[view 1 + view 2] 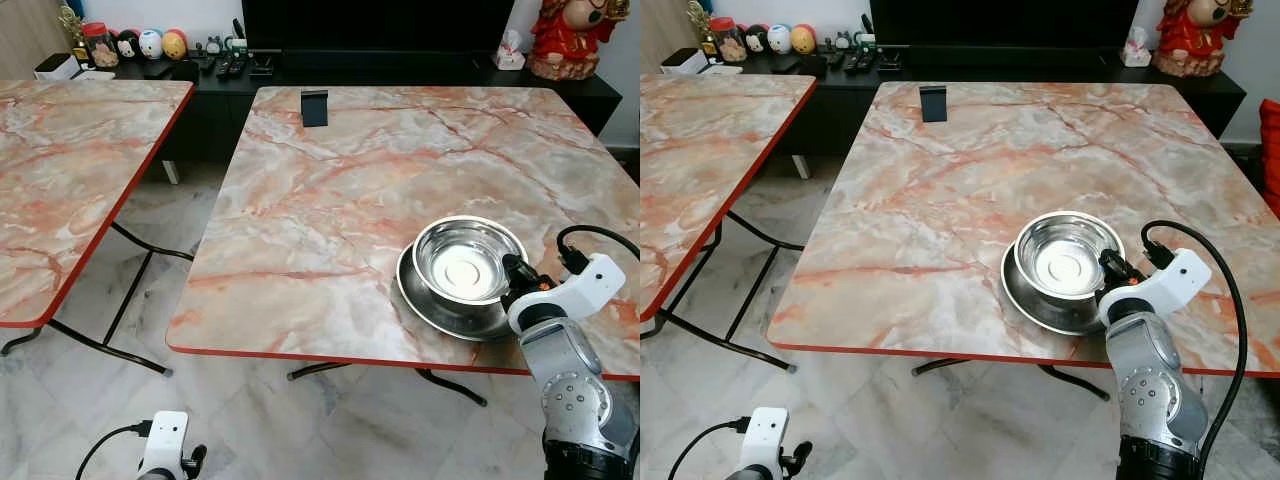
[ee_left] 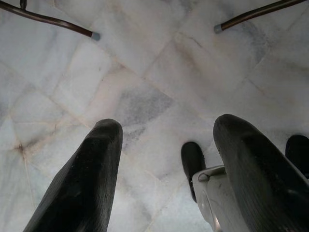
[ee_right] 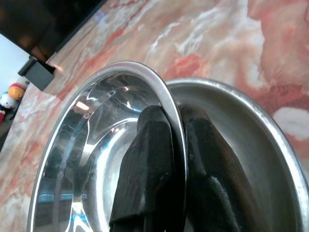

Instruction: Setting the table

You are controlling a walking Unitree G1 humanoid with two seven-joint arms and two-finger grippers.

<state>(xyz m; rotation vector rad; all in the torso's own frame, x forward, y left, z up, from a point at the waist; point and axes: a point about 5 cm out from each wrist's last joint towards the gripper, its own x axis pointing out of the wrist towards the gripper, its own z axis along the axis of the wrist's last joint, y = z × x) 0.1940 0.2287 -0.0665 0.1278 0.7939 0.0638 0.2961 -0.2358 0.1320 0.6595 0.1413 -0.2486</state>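
Steel bowl (image 1: 463, 262) just above the plate (image 1: 440, 312), rim pinched between the right gripper (image 3: 175, 145) fingers.

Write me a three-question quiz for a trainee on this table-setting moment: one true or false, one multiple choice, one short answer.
1. True or false: the right hand pinches the rim of the shiny round steel bowl, one finger inside and one outside.
2. What is the steel bowl held just above?
A. a wide shallow steel plate
B. a wicker basket
C. a red plastic tray
3. Short answer: where does the left hand hang, and are its fingers apart or together?

Key
1. True.
2. A. The plate rests on the pink marble-patterned square table, near its front edge on the robot's right.
3. Low over the pale marble floor, fingers apart, holding nothing.
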